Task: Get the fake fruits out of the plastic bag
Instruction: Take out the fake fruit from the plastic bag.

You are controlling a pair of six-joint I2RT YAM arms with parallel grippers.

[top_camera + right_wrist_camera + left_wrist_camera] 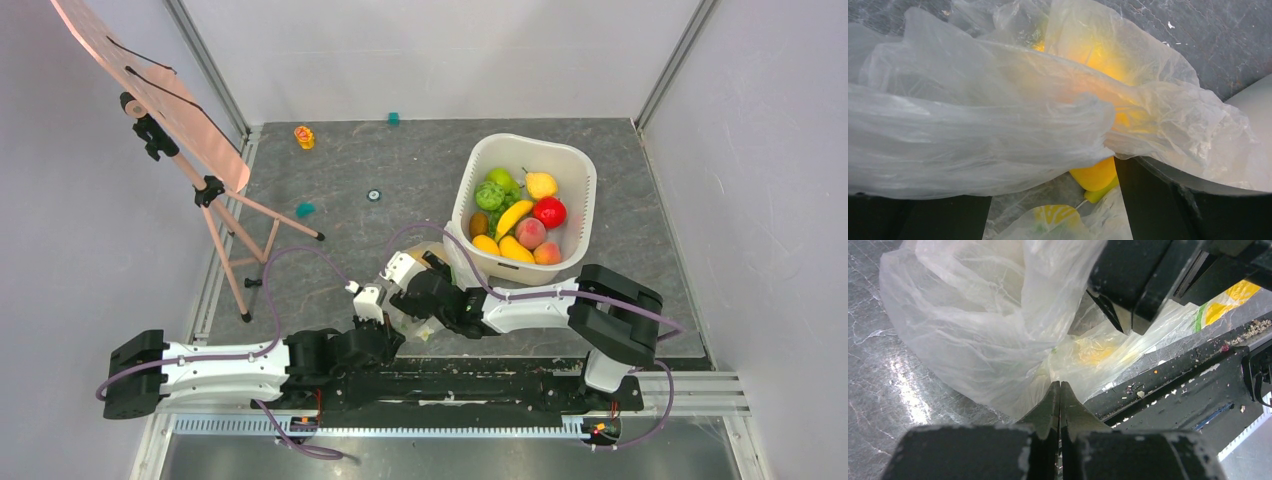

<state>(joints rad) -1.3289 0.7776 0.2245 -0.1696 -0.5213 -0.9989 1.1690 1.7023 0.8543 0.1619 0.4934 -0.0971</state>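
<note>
The see-through plastic bag point(978, 320) lies crumpled on the table between my two grippers, mostly hidden under them in the top view point(418, 327). My left gripper point(1060, 387) is shut, its tips pinching the bag's lower edge. My right gripper point(1053, 192) is open wide inside the bag point(973, 130), with plastic draped over both fingers. A yellow fake fruit point(1094, 175) sits between its fingers, against the right one. An orange-yellow glow point(1103, 65) shows through the plastic further in. Several fake fruits point(515, 215) lie in the white basin point(470, 185).
The basin stands just right of the bag. An easel point(215, 190) stands at the left. Small toys lie far back: a yellow one point(304, 137), teal blocks point(393, 118) point(305, 210), a small ring point(374, 195). The black base rail point(1173, 385) runs beside the bag.
</note>
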